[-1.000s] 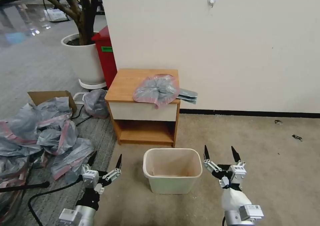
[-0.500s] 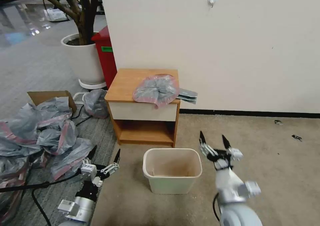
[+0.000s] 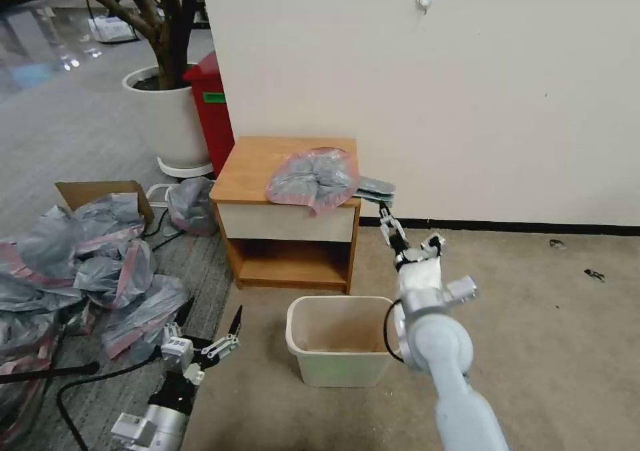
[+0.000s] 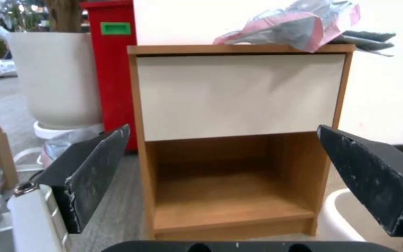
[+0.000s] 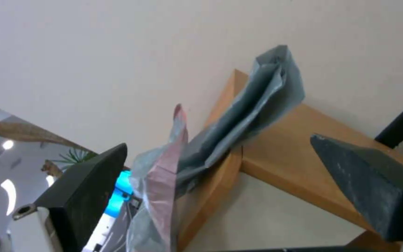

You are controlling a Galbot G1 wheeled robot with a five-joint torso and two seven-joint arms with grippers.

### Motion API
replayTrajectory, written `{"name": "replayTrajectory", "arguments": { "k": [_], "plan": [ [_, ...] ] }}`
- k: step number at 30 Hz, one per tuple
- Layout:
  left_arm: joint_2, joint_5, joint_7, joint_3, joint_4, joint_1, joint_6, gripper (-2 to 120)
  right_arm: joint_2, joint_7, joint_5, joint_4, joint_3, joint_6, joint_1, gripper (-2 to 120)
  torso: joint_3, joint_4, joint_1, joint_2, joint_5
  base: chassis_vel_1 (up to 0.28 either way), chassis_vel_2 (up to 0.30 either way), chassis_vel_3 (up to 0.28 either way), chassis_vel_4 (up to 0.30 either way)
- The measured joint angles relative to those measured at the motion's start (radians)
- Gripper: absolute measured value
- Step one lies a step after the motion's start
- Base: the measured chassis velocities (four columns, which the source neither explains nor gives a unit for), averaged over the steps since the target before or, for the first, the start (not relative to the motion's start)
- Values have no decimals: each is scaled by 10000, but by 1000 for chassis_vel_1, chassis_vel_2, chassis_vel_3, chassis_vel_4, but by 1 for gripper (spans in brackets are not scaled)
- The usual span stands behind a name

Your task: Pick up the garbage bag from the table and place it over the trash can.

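The garbage bag (image 3: 313, 179), crinkled grey with a pink rim, lies on the right half of the wooden table (image 3: 257, 161); a folded grey part hangs over the right edge. My right gripper (image 3: 408, 234) is open, just right of the table's front right corner and below that overhang. In the right wrist view the bag (image 5: 239, 129) and table corner (image 5: 304, 140) sit between its spread fingers, farther off. The cream trash can (image 3: 340, 371) stands on the floor before the table. My left gripper (image 3: 212, 318) hangs open low, left of the can, facing the table's drawer (image 4: 239, 94).
A heap of similar grey-and-pink bags (image 3: 87, 271) and a cardboard box (image 3: 100, 191) cover the floor at the left, with a black cable (image 3: 100, 371) near my left arm. A red bin (image 3: 210, 111) and white plant pot (image 3: 167, 118) stand behind the table. Wall runs close behind.
My right arm has risen from beside the trash can and reached forward to the table's right front corner, its wrist turned. The left gripper has barely moved.
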Motion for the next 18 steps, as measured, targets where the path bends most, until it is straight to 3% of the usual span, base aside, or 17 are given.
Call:
{"name": "replayTrajectory", "arguments": {
  "k": [6,18],
  "plan": [
    [-257,8,-67,-191,-382,228,10,100,123,-49,299,-749,-9,47,779,100,0,-1,0,0,0,0,0,0,0],
    [-360,139,-318,-349,-438,471,10,100,-15,-56,630,-2135,-36,79,2190,100,0,0,0,0,0,0,0,0,0]
  ]
}}
